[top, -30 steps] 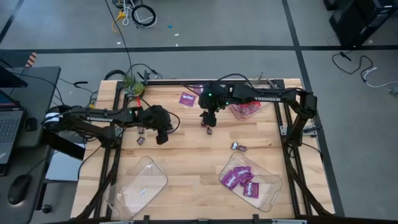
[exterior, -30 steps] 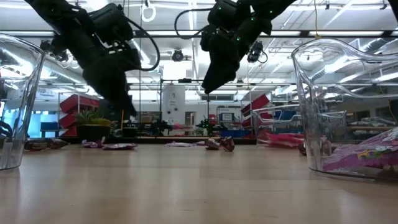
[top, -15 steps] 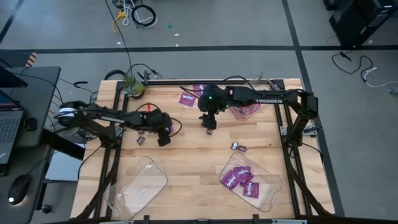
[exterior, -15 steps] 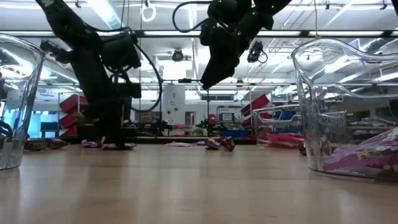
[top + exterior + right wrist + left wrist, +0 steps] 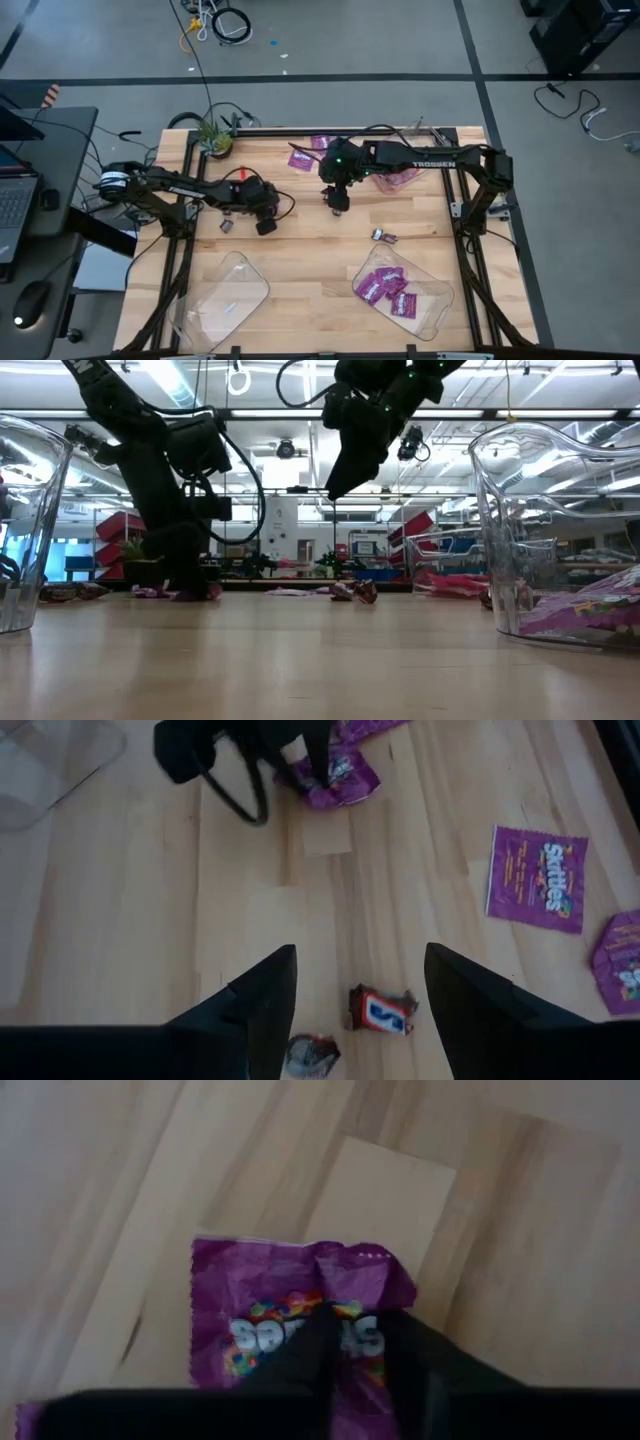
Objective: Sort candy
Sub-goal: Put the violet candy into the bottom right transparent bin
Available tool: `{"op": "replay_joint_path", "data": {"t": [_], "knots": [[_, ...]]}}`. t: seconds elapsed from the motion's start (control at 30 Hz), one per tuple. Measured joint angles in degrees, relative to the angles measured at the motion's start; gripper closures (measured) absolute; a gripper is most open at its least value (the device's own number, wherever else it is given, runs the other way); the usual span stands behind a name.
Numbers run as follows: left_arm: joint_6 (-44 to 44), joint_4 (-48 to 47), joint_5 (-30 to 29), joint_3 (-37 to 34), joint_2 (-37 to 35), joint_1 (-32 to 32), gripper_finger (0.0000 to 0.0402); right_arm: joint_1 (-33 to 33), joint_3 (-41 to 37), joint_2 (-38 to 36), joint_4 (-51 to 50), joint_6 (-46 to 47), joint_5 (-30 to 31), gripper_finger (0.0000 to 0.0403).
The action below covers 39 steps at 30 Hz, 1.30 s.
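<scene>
Purple packet [image 5: 300,1330] lay pinched between the left gripper [image 5: 355,1345] fingers at lower centre; right gripper [image 5: 355,982] hung spread.

Your wooden table [image 5: 300,250] holds scattered purple candy packets [image 5: 299,159], small dark pieces [image 5: 384,236], and two clear trays [image 5: 228,298], one holding purple packets.

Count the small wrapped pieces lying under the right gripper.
2: a red-and-blue piece and a darker crumpled piece beside it, both on the table below the right gripper. Its fingers may hide more.
</scene>
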Motion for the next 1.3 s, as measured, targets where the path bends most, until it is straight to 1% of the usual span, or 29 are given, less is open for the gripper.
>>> {"op": "replay_joint_path", "data": {"t": [0.07,0.13,0.4,0.53,0.67,0.83,0.97,1.07,1.17,1.3], "knots": [[0.1,0.6,0.0,0.0,0.0,-0.1,0.0373,0.2,0.0,-0.9,-0.8,0.0,0.1,0.0206],[0.1,1.1,0.0,0.0,0.0,-0.4,0.0390,0.6,0.0,-2.0,-2.0,0.1,0.8,0.0213],[0.4,3.3,1.8,-0.3,-2.3,-1.6,0.0399,2.9,0.0,-8.9,-5.0,0.5,4.9,0.0221],[0.8,5.1,2.3,-0.3,-4.0,-3.1,0.0400,4.9,0.0,-12.6,-6.4,1.9,7.5,0.0220],[1.6,6.5,2.3,-0.2,-5.5,-5.0,0.0401,7.4,0.0,-15.7,-9.9,4.7,9.8,0.0221],[1.8,8.9,2.3,-0.2,-7.7,-7.0,0.0401,10.7,0.0,-17.5,-13.3,7.1,12.4,0.0220],[1.8,9.3,2.1,-0.1,-8.6,-7.8,0.0401,13.0,0.0,-17.1,-12.0,7.2,13.7,0.0215],[1.4,7.6,0.7,-0.1,-8.5,-7.8,0.0397,13.8,0.0,-15.3,-9.8,6.3,14.1,0.0212],[1.4,4.9,-1.9,-0.1,-8.3,-7.7,0.0375,14.1,0.0,-13.4,-8.1,4.9,14.5,0.0210],[1.9,2.8,-2.8,-0.1,-8.3,-7.7,0.0331,13.9,0.0,-10.7,-6.9,3.3,14.5,0.0210]]}}
